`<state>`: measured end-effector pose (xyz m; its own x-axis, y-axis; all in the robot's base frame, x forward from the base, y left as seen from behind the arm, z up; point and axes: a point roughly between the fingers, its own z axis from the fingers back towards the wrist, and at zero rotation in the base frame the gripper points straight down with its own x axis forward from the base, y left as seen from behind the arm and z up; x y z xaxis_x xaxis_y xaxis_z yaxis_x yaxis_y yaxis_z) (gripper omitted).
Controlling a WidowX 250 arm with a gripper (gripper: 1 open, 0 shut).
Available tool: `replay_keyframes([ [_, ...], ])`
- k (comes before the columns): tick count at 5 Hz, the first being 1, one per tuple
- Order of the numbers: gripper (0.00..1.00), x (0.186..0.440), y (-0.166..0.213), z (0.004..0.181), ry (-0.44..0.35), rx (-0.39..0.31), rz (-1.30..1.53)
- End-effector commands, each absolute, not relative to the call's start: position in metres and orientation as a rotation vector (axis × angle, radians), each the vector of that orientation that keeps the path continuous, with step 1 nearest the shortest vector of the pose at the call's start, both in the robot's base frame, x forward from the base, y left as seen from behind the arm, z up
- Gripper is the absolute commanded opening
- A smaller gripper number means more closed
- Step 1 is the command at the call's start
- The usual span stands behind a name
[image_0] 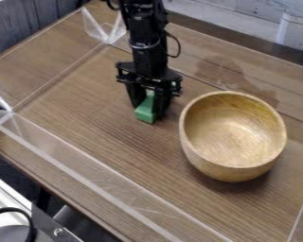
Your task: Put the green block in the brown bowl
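Slim black robot arm (pixel 144 38), boxy black wrist, two dark fingers (pixel 129 95), cable alongside
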<state>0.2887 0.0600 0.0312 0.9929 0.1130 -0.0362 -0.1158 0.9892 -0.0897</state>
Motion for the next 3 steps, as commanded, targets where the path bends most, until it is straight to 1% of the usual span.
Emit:
replay_keyframes([
  [1,0.0,0.297,0.063,0.065,-0.058,-0.088,0.12],
  [2,0.0,0.298,0.058,0.086,-0.094,-0.102,0.117],
  [3,0.0,0.295,0.043,0.097,-0.096,-0.127,0.088],
])
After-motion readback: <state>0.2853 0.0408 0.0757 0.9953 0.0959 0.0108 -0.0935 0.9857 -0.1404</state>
